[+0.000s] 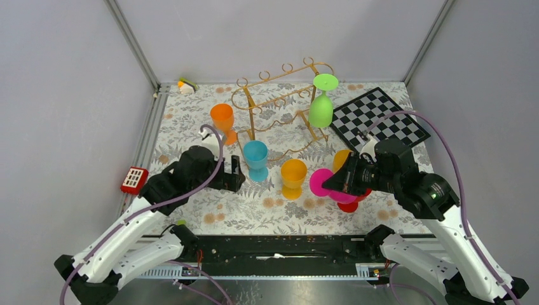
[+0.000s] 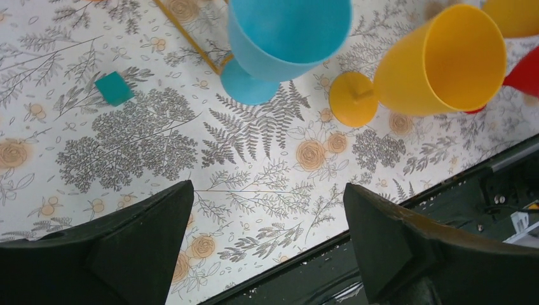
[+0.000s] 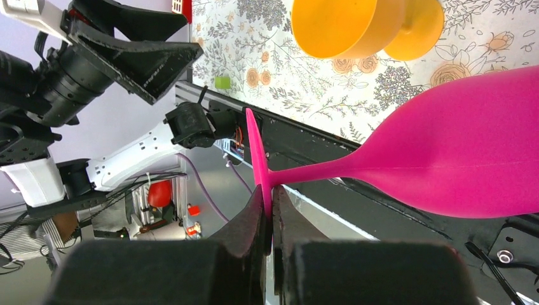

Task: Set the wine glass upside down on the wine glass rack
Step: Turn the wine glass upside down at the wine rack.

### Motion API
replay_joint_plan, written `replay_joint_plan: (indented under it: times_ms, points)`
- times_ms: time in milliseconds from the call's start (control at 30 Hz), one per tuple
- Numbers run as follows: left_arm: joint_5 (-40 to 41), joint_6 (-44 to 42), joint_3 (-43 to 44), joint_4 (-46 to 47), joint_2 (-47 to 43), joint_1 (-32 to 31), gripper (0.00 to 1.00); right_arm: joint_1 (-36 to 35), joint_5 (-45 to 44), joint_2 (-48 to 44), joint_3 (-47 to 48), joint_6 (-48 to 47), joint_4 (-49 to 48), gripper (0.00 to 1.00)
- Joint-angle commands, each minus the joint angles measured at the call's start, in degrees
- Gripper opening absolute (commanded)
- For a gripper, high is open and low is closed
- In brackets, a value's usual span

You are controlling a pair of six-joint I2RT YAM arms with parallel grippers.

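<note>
The gold wire wine glass rack (image 1: 279, 95) stands at the back middle. A green wine glass (image 1: 321, 108) hangs upside down from its right end. My right gripper (image 1: 332, 184) is shut on the foot disc of a pink wine glass (image 3: 457, 165), which it holds sideways in the air near the table's front right. In the right wrist view the gripper (image 3: 272, 203) pinches the thin foot edge. My left gripper (image 1: 238, 178) is open and empty, just left of the blue glass (image 1: 256, 157). In the left wrist view the left gripper (image 2: 267, 210) hangs over bare cloth.
An orange glass (image 1: 222, 119), a yellow glass (image 1: 293, 176), another yellow glass (image 1: 341, 159) and a red glass (image 1: 348, 204) stand around the grippers. A checkerboard (image 1: 379, 119) lies at the back right. A red and white block (image 1: 134, 180) sits at the left edge. A teal square (image 2: 114, 88) lies on the cloth.
</note>
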State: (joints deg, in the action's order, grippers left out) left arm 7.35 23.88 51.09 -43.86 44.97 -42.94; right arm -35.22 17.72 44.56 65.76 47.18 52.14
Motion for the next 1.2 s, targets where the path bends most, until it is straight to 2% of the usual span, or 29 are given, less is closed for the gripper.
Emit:
replay_joint_plan:
  times_ms: [0, 200, 467, 800, 967, 1167]
  points:
    - [-8.50, 1.41, 0.29, 1.63, -1.39, 6.80, 0.99, 0.59, 1.41, 0.24, 2.62, -0.74, 1.76, 0.00]
    - [-13.92, 2.14, -2.17, 2.24, -2.10, 17.72, 0.99, 0.73, 1.10, 0.55, 3.33, -1.13, 2.67, 0.00]
    - [-12.81, 1.58, -5.87, 3.97, -4.95, 27.76, 0.99, 0.94, 0.75, 1.22, 3.64, -0.94, 2.70, 0.00]
    - [-0.42, 0.99, -14.70, 12.52, -13.01, 28.70, 0.99, 1.29, 0.75, 1.39, 3.40, -1.30, 2.51, 0.00]
    - [2.93, -0.71, -19.61, 16.24, -16.44, 28.74, 0.99, 1.30, 0.25, 1.48, 4.06, -1.57, 2.41, 0.00]
    - [4.45, -1.95, -20.35, 17.64, -16.13, 28.70, 0.99, 1.30, 0.61, 1.59, 3.58, -1.72, 2.33, 0.00]
